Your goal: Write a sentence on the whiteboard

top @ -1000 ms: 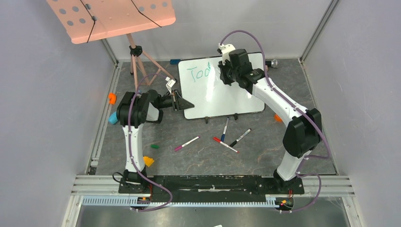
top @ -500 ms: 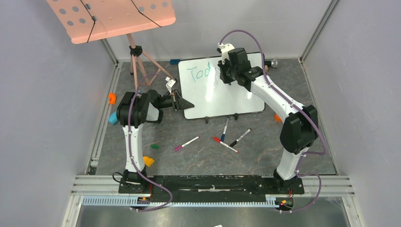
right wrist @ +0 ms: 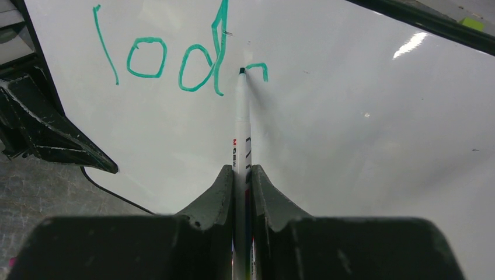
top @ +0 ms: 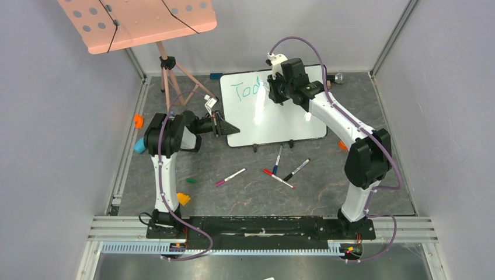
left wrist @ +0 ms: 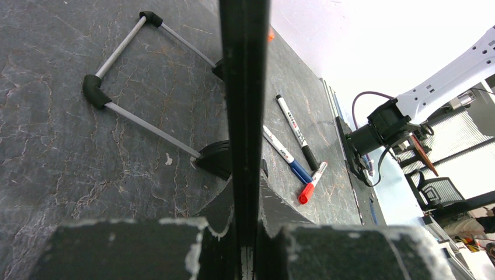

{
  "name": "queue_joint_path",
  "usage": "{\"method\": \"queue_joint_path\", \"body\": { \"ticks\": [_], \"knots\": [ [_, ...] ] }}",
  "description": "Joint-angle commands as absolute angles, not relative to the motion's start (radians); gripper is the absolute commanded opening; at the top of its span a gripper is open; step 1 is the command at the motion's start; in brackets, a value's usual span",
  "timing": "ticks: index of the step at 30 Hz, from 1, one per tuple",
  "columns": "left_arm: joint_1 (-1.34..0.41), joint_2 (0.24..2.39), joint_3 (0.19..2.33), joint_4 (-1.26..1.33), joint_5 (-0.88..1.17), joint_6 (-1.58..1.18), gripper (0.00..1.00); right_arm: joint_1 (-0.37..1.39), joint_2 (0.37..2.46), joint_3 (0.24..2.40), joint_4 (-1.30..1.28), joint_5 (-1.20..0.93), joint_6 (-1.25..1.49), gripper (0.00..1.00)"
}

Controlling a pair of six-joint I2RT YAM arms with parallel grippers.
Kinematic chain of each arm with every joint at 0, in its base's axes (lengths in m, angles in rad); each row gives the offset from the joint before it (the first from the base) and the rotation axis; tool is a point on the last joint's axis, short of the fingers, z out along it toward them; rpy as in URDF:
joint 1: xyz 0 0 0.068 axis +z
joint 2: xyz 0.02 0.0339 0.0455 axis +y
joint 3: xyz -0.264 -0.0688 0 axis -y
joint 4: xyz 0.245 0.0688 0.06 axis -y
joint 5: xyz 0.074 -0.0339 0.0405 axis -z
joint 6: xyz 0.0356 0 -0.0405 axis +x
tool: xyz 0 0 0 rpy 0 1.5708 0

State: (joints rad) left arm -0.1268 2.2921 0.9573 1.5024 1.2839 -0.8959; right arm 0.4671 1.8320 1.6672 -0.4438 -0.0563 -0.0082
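R gripper (right wrist: 240, 170) clamped on marker (right wrist: 240, 119), tip touching whiteboard (right wrist: 362, 175) at table's far middle, just right of sentence (right wrist: 216, 64) start, free board rightward; L gripper (left wrist: 245, 198) pinches whiteboard's left edge

Top view: the right gripper (top: 272, 92) covers the end of the sentence (top: 245, 90). I can't read the print on the marker (right wrist: 240, 131), too small. Left wrist gives me the whiteboard (left wrist: 244, 87) edge-on only, face hidden.
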Motion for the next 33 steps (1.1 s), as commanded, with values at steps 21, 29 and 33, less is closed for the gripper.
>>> {"method": "queue_joint_path", "body": {
  "ticks": [21,29,33],
  "knots": [
    [-0.143,2.305,0.965,1.557,1.292,-0.848,0.02,0.446,1.784,1.634,-0.466,-0.006,-0.014,0.00],
    [-0.143,2.304,0.965,1.557,1.292,-0.848,0.02,0.443,1.828,1.695,-0.473,-0.006,-0.008,0.00],
    [-0.143,2.306,0.965,1.557,1.292,-0.848,0.02,0.441,1.847,1.715,-0.475,-0.006,-0.008,0.00]
  ]
}}
